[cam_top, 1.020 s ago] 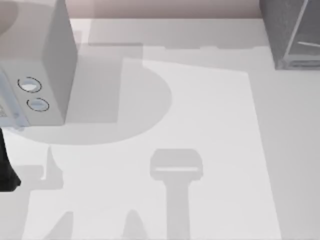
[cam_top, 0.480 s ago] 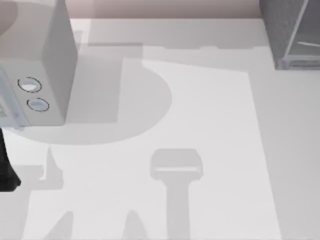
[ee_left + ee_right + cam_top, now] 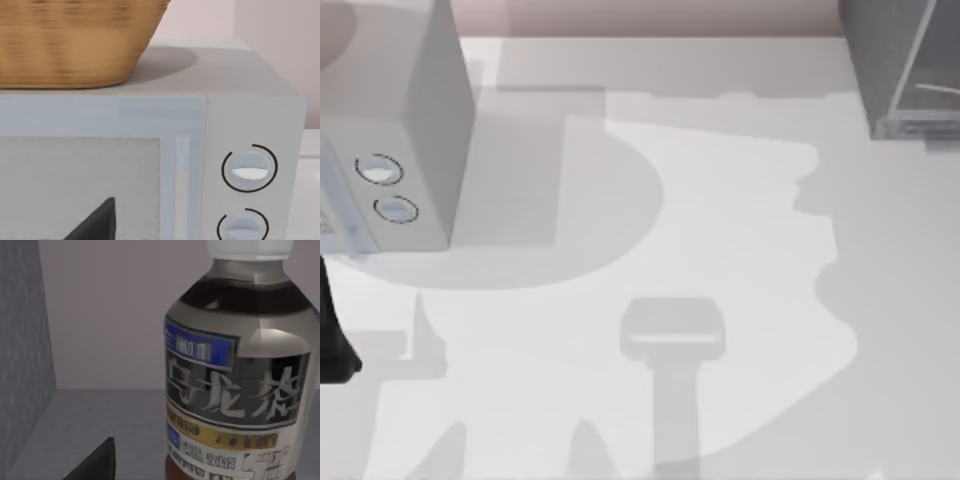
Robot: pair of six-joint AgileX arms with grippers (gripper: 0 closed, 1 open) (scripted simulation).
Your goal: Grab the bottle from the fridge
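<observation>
Right wrist view, nearest element: a dark finger tip (image 3: pixel 95 462) of the right gripper, at the frame's lower edge. Only this one finger can be made out, so whether the jaws are spread or pressed together cannot be told.

Just beyond that finger tip stands the bottle (image 3: pixel 237 375), upright, close ahead of the gripper and off to one side of the visible finger. Its white cap, dark shoulders and blue-and-white label band face the camera. No contact between finger and bottle can be seen; a gap lies between them. The bottle rests on the grey floor of the fridge (image 3: pixel 25 350), whose dark textured wall runs alongside the gripper, with a pale rear wall behind the bottle.

Step in hand, as judged: the approach, with the right gripper reaching into the fridge and the bottle not yet grasped. The next move calls for centring the bottle's body between the fingers, then closing on it below the shoulders, keeping it upright.

Top view: the fridge (image 3: pixel 905 65) sits at the table's far right corner.

Left wrist view: a dark finger tip (image 3: pixel 95 222) of the left gripper hangs before the paler dialled box (image 3: pixel 250 170), which carries a woven basket (image 3: pixel 75 40); this arm appears idle, its jaw state likewise undeterminable.
</observation>
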